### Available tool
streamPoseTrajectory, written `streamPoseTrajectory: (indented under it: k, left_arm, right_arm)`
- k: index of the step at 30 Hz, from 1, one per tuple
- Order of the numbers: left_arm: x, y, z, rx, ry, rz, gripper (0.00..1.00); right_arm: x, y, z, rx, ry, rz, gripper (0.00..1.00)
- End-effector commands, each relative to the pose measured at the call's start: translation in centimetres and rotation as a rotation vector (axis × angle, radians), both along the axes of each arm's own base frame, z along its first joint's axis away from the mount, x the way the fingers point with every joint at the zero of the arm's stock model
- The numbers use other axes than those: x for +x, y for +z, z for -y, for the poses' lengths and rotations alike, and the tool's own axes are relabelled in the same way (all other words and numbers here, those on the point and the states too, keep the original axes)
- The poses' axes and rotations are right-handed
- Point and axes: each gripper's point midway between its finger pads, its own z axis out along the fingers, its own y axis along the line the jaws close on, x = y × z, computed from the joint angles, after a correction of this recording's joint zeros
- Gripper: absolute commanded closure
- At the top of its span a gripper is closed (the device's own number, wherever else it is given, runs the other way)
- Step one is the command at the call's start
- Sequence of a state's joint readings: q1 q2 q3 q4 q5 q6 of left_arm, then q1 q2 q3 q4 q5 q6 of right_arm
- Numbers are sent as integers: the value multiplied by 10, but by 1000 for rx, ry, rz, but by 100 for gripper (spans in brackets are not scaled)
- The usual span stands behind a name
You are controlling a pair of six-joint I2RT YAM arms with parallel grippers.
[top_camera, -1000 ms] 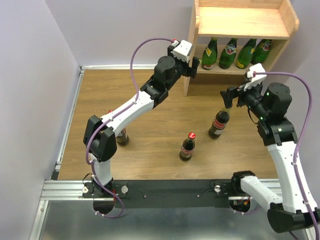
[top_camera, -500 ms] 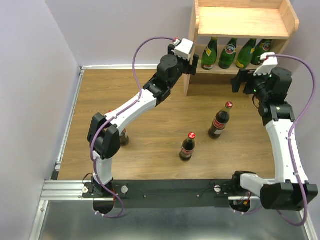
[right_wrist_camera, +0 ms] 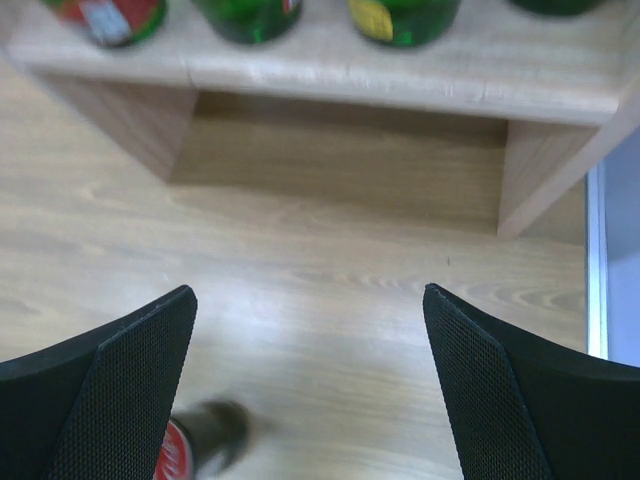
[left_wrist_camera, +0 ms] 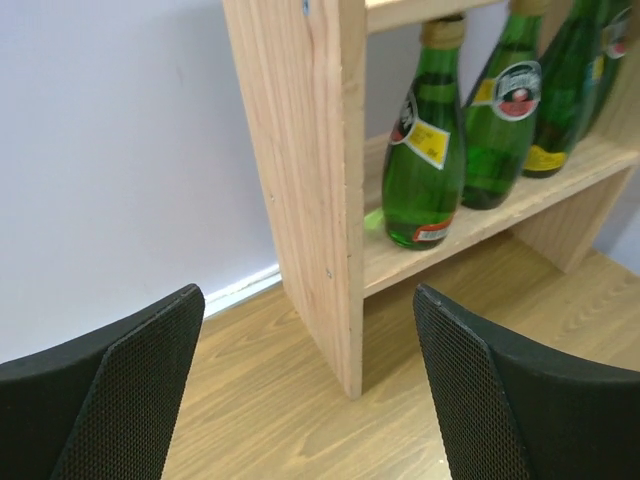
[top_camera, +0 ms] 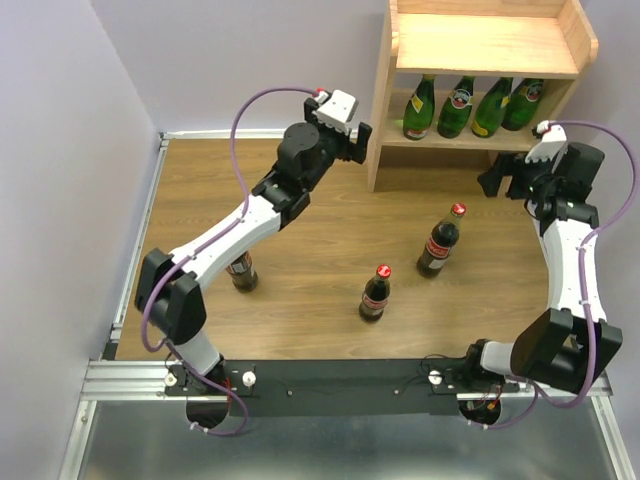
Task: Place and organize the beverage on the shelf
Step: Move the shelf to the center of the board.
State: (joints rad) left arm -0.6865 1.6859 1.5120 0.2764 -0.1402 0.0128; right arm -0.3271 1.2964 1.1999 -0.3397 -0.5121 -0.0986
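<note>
On the lower tier of the shelf (top_camera: 380, 120), four green bottles (top_camera: 456, 106) stand upright in a row, gold caps up. Three cola bottles (top_camera: 374, 295) stand upright on the desk (top_camera: 308, 221), red caps up, one half hidden beneath the left arm (top_camera: 250, 215); none has moved. Since a second ago the left arm's jaws have backed off the shelf's side panel, and the right arm's jaws have swung from the nearest cola bottle toward the shelf's right foot. Both pairs are apart, holding nothing.
</note>
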Motion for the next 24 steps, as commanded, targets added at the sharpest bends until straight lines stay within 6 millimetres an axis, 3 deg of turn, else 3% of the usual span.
streamPoseTrajectory:
  k: [1,2,4,8,15,20,24]
  left_arm:
    - [-30,24,-8,-45,-97,64,6]
    - [-41,29,-5,-43,-154,80,6]
    - [-49,20,-4,-7,-191,86,5]
    - [-82,22,1,47,-340,161,4]
    - [-116,13,11,106,-510,265,4]
    - [-124,15,13,93,-549,285,4]
    - [-98,18,6,41,-422,238,4]
  right_arm:
    - [-22,-37,5,-114,166,-28,0]
    - [-26,-44,4,-132,201,-36,0]
    - [-35,-65,12,-207,252,-64,0]
    - [-61,-113,2,-293,448,-113,1]
    - [-99,-151,-25,-431,754,-51,2]
    - [-116,-171,-38,-417,879,-40,2]
    - [-114,-178,-32,-381,871,-104,4]
